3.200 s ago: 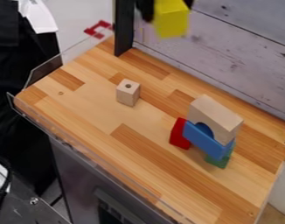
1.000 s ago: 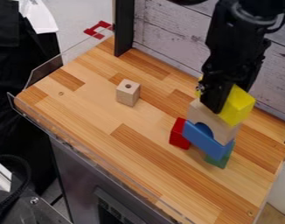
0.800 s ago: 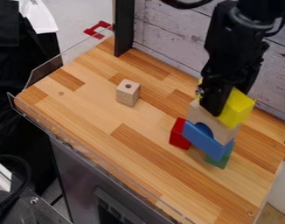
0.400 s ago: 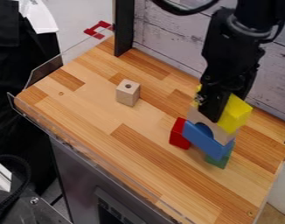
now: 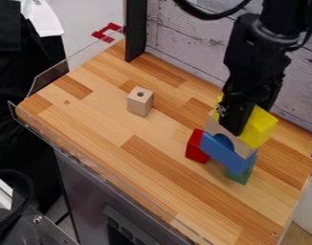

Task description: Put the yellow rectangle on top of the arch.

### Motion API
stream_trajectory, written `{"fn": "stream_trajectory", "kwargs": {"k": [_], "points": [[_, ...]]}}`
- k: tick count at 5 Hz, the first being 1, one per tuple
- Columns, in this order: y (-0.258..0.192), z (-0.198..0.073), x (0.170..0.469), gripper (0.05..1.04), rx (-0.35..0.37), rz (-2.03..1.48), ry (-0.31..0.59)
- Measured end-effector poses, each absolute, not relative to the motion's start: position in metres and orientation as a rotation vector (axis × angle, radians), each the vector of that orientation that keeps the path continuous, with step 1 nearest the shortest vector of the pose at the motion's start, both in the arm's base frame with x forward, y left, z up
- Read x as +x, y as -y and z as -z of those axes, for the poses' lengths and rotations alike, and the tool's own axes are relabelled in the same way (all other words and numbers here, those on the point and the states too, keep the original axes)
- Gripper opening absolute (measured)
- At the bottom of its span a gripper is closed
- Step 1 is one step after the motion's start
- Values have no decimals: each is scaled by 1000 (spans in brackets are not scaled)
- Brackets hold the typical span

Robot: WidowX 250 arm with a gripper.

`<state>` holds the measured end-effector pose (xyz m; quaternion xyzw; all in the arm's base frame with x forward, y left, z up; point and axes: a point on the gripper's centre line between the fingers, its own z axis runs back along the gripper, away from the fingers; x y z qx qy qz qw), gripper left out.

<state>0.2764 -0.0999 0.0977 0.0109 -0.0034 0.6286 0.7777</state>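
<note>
My gripper (image 5: 239, 125) hangs down over the block stack at the right, shut on the yellow rectangle (image 5: 259, 127), which shows on both sides of the near finger. Right at the top of the wooden arch (image 5: 216, 127) is the yellow rectangle, covering much of it; whether its full weight rests there I cannot tell. Under the arch lies a blue block (image 5: 226, 153), spanning a red block (image 5: 196, 147) on the left and a green block (image 5: 239, 174) on the right.
A small wooden block with a hole (image 5: 140, 101) stands left of the stack. Behind the butcher-block table (image 5: 107, 139) rises a whitewashed plank wall (image 5: 184, 43), with a black post (image 5: 135, 31) at its left. A clear rim runs along the table's left and front edges.
From the top edge, the gripper has come down over the stack with the yellow rectangle. During the last second it has shifted only slightly, ending a little lower.
</note>
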Motion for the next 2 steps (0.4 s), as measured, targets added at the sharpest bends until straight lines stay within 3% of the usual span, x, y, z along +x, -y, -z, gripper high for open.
{"fn": "stream_trajectory", "kwargs": {"k": [1,2], "points": [[98,-93,275,931,44,-1368,-21],[95,-98,275,1003,68,-1358,-25]]}}
